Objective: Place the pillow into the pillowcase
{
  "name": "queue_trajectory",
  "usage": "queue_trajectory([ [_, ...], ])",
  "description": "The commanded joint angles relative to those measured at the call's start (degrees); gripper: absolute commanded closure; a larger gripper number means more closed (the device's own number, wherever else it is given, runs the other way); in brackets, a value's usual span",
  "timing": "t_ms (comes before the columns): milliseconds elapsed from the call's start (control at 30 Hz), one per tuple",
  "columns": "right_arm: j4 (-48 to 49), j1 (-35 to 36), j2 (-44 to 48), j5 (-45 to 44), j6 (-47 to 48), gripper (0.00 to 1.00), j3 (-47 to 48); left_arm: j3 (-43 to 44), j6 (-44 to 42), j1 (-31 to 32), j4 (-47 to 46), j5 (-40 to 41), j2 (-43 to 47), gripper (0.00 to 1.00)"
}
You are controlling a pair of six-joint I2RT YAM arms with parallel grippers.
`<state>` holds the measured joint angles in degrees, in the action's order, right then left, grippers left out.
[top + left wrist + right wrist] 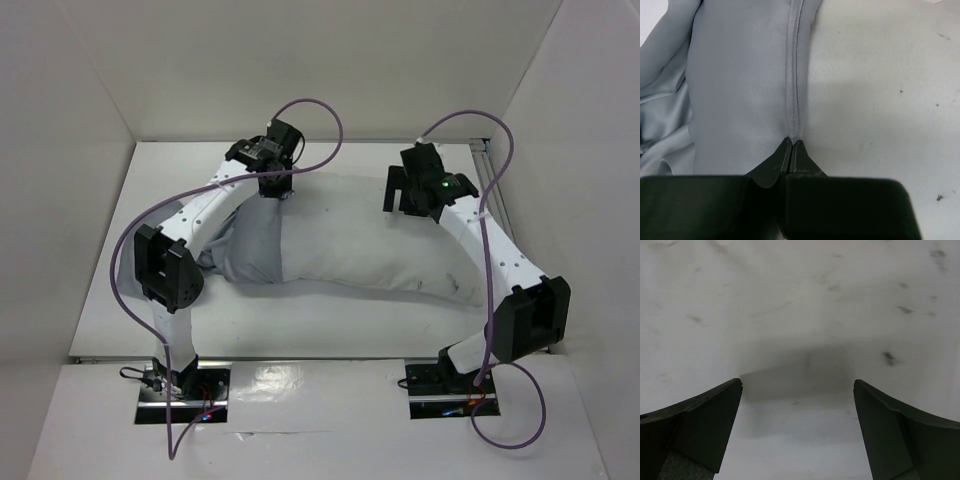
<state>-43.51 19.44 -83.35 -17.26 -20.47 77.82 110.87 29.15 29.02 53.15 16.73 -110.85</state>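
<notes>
One pillowcase (740, 75), left gripper (791, 143) pinching hem (793, 90), right gripper (798, 384) gaping

My left arm (200, 215) arches forward to the far left edge of the pillow (380, 255). Its wrist is bent down, and my left gripper (275, 192) is pinched tight on the pillowcase (250, 250) hem. My right arm (490, 245) reaches over the pillow's far right part. My right gripper (398, 195) points down at it, jaws spread wide, holding nothing.

We can read no text, label, brand, number or sign in any of the three views we have here.
</notes>
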Motion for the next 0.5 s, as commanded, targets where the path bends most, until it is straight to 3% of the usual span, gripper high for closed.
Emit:
queue_trajectory([
  [0, -7.47, -4.74, 2.14, -8.78, 0.86, 0.00, 2.86, 1.80, 0.13, -0.01, 1.08, -0.90, 4.32, 0.99],
  [133, -4.05, -5.38, 1.36, 3.60, 0.87, 0.00, -2.75, 5.05, -0.49, -0.01, 0.56, -8.60, 4.32, 1.00],
  [167, -0.82, -5.38, -0.04, 10.25, -0.09, 0.01, -6.16, 5.67, -1.02, -0.01, -0.31, -10.99, 4.32, 1.00],
  [233, 3.76, -5.38, -1.28, 17.92, -1.05, 0.41, -9.69, 7.86, -1.02, 0.51, -1.11, -18.11, 2.13, 1.00],
  [300, 10.88, -5.38, -1.29, 27.08, -2.81, 0.92, -14.00, 9.36, -1.02, 2.00, -2.25, -23.12, 0.73, 1.00],
  [333, 12.90, -4.60, -0.77, 28.84, -4.82, 1.00, -14.88, 10.58, -1.02, 2.79, -3.65, -25.32, 0.11, 1.00],
  [467, 21.33, -3.97, 3.62, 33.24, -9.58, 1.00, -17.17, 16.91, -0.32, 7.71, -4.37, -34.80, -4.98, 1.00],
])
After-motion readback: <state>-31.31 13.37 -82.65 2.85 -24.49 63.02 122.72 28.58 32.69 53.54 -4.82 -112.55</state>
